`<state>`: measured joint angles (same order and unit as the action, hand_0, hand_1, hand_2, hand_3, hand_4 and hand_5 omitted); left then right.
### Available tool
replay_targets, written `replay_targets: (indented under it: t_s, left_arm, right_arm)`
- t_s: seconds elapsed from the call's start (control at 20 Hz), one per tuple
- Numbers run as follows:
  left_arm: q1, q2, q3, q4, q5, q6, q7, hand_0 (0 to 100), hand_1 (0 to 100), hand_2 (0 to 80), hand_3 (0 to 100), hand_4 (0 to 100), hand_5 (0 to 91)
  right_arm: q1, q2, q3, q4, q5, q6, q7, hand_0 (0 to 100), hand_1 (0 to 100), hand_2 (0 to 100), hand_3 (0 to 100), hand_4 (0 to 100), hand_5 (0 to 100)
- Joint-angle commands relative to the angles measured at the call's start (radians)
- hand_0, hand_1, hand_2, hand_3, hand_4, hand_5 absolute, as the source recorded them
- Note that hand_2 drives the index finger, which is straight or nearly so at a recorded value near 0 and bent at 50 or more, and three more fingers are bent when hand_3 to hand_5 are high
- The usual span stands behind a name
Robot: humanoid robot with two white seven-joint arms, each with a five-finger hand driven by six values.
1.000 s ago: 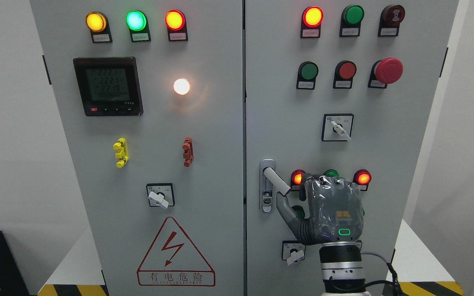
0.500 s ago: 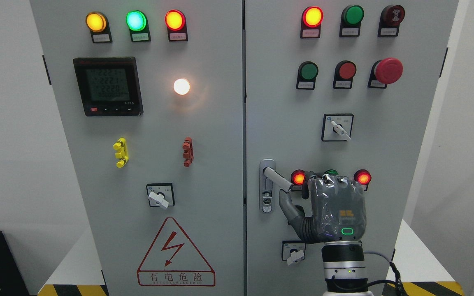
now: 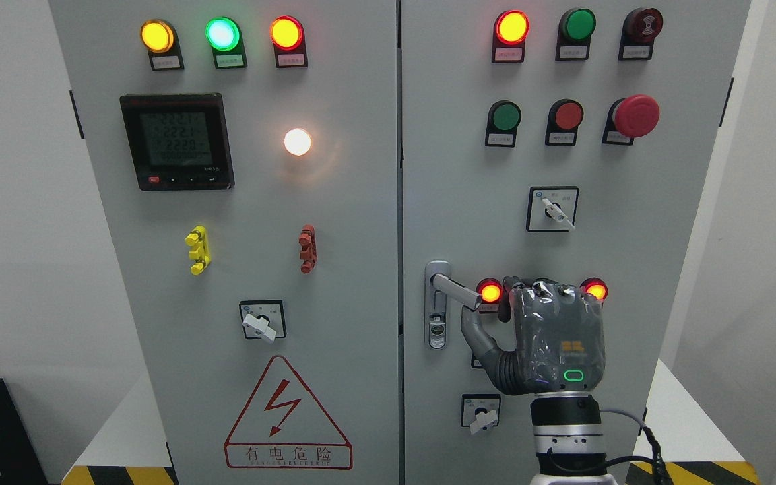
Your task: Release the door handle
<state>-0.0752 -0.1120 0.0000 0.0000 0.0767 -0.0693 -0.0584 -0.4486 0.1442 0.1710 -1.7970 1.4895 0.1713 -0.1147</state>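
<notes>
- Door handle [image 3: 457,292] is sticking out from its lock plate on the right cabinet door [image 3: 455,168], angled down to the right toward the lit red lamp [image 3: 490,292].
- Right hand [image 3: 550,337] is hovering just beside the lever's tip, thumb reaching up under it; whether it is touching cannot be told.
- Fingers [image 3: 543,288] are curling over, grasping nothing.
- Hand is hiding a lamp behind the knuckles and partly covering another red lamp [image 3: 595,289].

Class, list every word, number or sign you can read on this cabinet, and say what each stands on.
"有电危险": warning sign, beneath a lightning bolt; the small print under it is blurred.
"2221": meter, middle row; its other rows are unclear.
Labels under lamps, buttons and switches: too small to read.
</notes>
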Motion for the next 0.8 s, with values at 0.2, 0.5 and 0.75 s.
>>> replay_targets:
  t_s: [0.2,0.5,0.75]
  left_arm:
    - [0.0,0.0,-0.021,-0.02,0.0,0.0,0.0,0,0,2.1,9,1,0.0]
    - [0.0,0.0,-0.021,-0.02,0.0,0.0,0.0,0,0,2.2,9,1,0.0]
    - [0.0,0.0,-0.021,-0.02,0.0,0.0,0.0,0,0,2.2,9,1,0.0]
  right_arm:
    - [-0.01,0.0,-0.007,-0.001,0.0,-0.003,0.001,41,41,77,100,98,92]
    - [-0.01,0.0,-0.008,-0.002,0.0,-0.003,0.0,41,41,77,100,98,92]
    - [-0.01,0.0,-0.007,-0.004,0.0,-0.003,0.0,41,41,76,100,98,92]
